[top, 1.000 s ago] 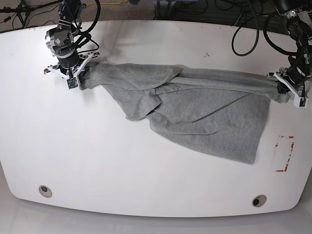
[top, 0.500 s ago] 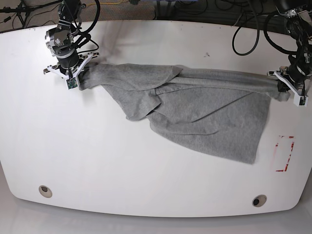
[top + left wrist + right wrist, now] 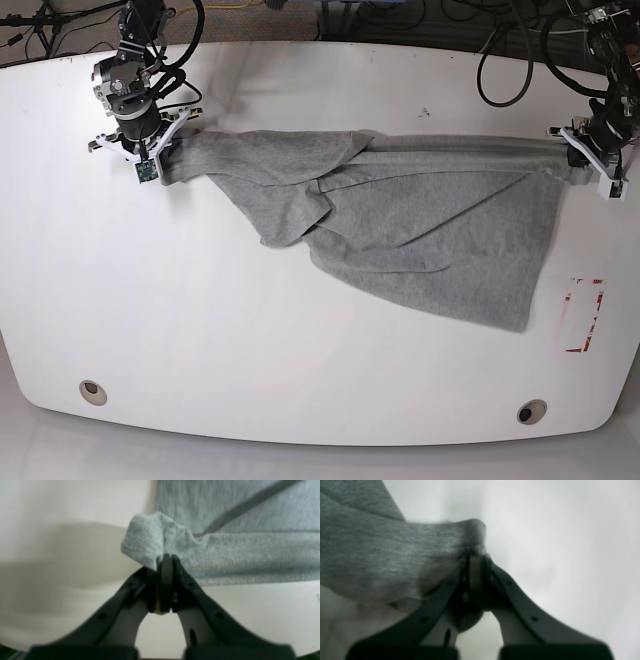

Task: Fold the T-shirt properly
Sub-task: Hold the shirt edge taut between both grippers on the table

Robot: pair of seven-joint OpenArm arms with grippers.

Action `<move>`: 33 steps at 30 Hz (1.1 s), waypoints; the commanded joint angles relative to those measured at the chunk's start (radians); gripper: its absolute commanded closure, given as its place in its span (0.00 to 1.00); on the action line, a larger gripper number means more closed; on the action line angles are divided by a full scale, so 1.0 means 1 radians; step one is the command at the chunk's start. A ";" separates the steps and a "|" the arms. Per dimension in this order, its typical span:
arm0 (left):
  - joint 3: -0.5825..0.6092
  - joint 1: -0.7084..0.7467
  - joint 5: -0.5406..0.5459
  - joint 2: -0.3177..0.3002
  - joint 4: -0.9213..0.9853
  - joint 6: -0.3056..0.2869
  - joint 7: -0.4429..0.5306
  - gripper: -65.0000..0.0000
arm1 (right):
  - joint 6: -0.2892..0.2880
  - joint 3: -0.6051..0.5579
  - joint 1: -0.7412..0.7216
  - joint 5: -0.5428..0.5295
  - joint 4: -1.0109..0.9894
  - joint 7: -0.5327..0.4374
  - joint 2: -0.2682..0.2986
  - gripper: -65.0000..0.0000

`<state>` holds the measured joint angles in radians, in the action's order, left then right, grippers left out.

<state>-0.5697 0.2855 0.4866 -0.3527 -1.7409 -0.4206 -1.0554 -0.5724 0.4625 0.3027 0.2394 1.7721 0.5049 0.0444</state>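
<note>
T-shirt [image 3: 400,230] stretched between left end effector [image 3: 583,165], right end effector [image 3: 158,158]

arms: black, jointed | cables: black, looped | left gripper [image 3: 578,168]: white bracket | right gripper [image 3: 160,162]: white bracket | fingers [image 3: 200,600]: black, screw holes

Both wrist views are soft and out of focus. The left gripper [image 3: 165,562] holds the pinched fold of the T-shirt [image 3: 225,552], whose cloth runs off the frame at 3 o'clock. In the right wrist view, cloth leaves the picture at 9 o'clock. From the base view no lettering can be made out, and the red-edged mark [image 3: 583,315] is too small to read.
</note>
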 commanded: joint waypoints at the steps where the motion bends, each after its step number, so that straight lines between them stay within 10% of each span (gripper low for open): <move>1: -0.008 0.010 0.001 -0.019 -0.017 -0.001 0.014 1.00 | 0.013 0.002 -0.006 0.001 0.015 -0.018 0.010 1.00; 33: -0.005 -0.004 0.001 -0.019 -0.018 -0.001 0.014 1.00 | 0.010 0.000 -0.006 0.001 0.016 -0.018 0.005 1.00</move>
<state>-0.5674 0.2852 0.4862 -0.3527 -1.7416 -0.4206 -1.0573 -0.5728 0.4625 0.3027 0.2394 1.7718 0.5049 0.0418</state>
